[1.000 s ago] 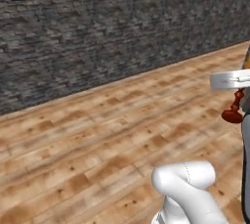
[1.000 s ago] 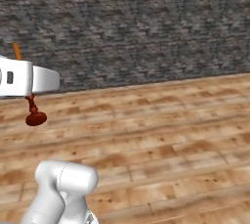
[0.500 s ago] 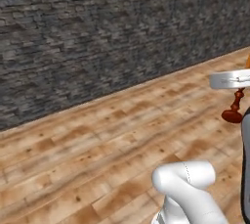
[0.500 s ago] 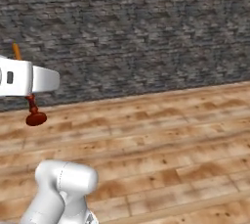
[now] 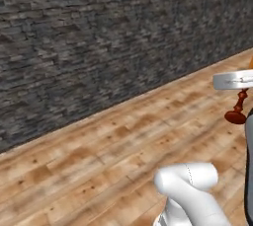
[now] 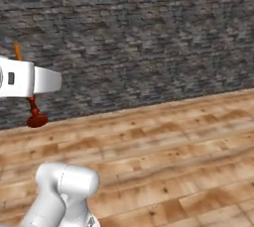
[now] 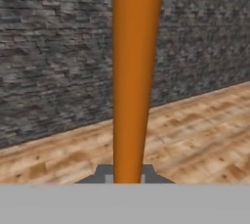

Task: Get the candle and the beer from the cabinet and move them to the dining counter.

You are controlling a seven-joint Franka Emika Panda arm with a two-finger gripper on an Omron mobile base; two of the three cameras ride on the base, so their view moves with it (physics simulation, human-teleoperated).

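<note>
My gripper [image 5: 242, 81] is shut on the candle [image 5: 237, 112] and holds it upright above the floor at the right edge of the left base view. The candle's dark red holder hangs below the white hand. From the right base camera, the gripper [image 6: 26, 80] is at the left edge; the candle's [image 6: 34, 117] orange tip pokes up above the hand and its holder shows below. In the hand view the orange candle [image 7: 133, 86] rises straight up from between the fingertips [image 7: 105, 175]. The beer, the cabinet and the dining counter are out of view.
A dark grey stone wall [image 5: 99, 42] runs across the back of the base views. Wooden plank floor [image 6: 173, 151] stretches from it toward me, open on all sides. My arm's white elbow [image 5: 190, 180] sits low in the foreground.
The whole picture has shifted in both base views, so the base and its cameras have moved. The candle stays in the shut gripper at the same place relative to the arm.
</note>
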